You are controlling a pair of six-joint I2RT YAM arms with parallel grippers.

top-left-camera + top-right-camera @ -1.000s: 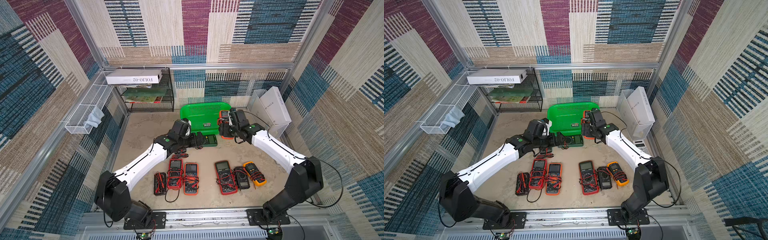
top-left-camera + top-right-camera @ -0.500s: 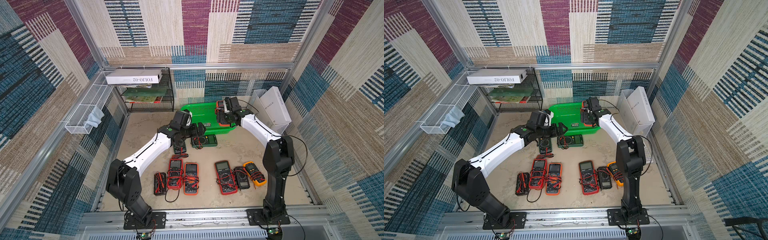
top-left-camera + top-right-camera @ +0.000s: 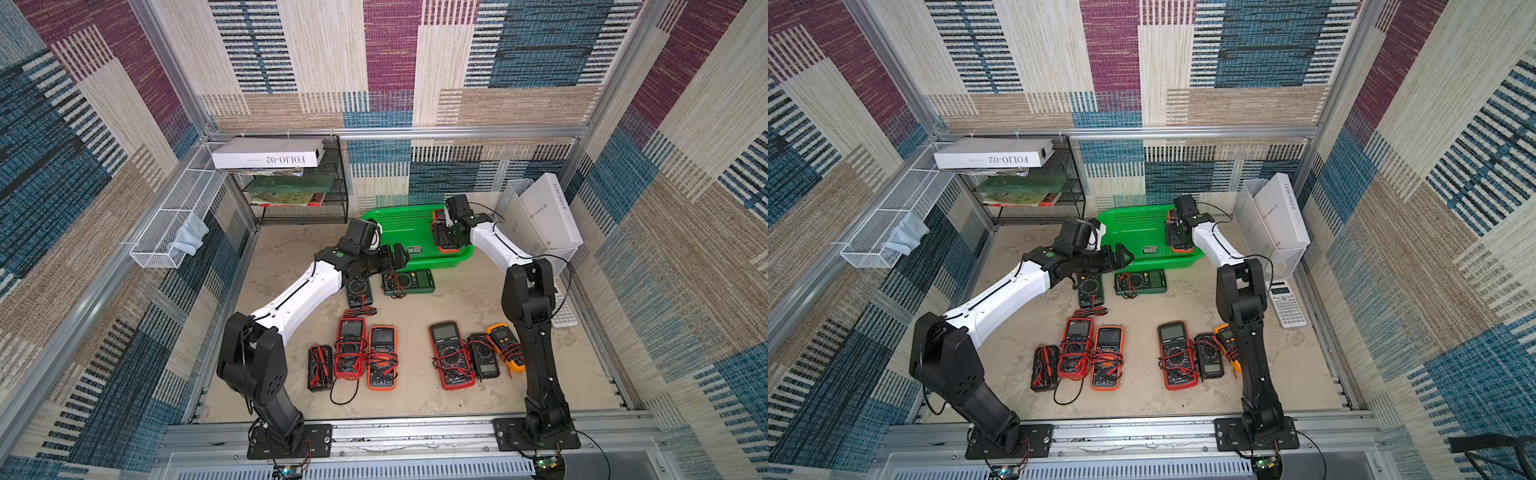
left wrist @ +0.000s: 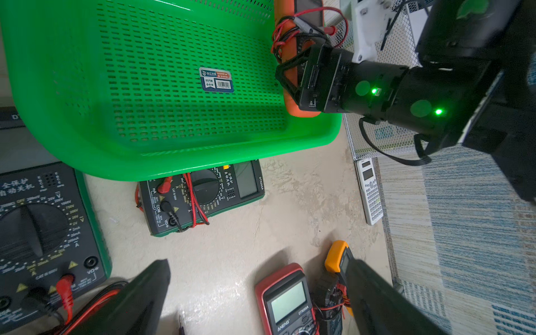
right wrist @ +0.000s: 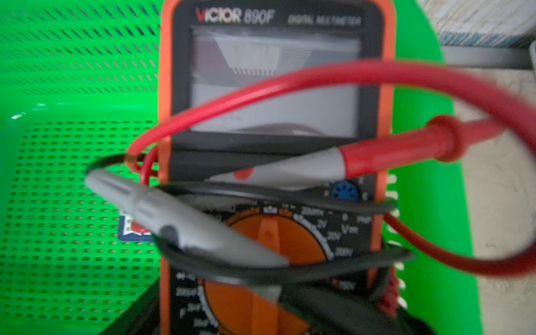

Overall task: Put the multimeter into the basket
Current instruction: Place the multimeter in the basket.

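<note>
Right wrist view: right fingers [image 5: 136,313] clamp the orange-cased multimeter [image 5: 275,116], leads [image 5: 290,82] wound round it, over the perforated green plastic basket [image 5: 72,203] beneath them, beside its rounded rim; left fingers [image 4: 139,298] spread wide.

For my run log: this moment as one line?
right gripper: shut on Victor 890F multimeter, over green basket | left gripper: open, empty | step: not yet released

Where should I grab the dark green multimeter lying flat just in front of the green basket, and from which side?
Probably from straight above, with the jaws across the two long edges of the dark green multimeter at its screen end. It lies flat, face up, and its leads wrap the dial end. The basket rim is close behind.
</note>
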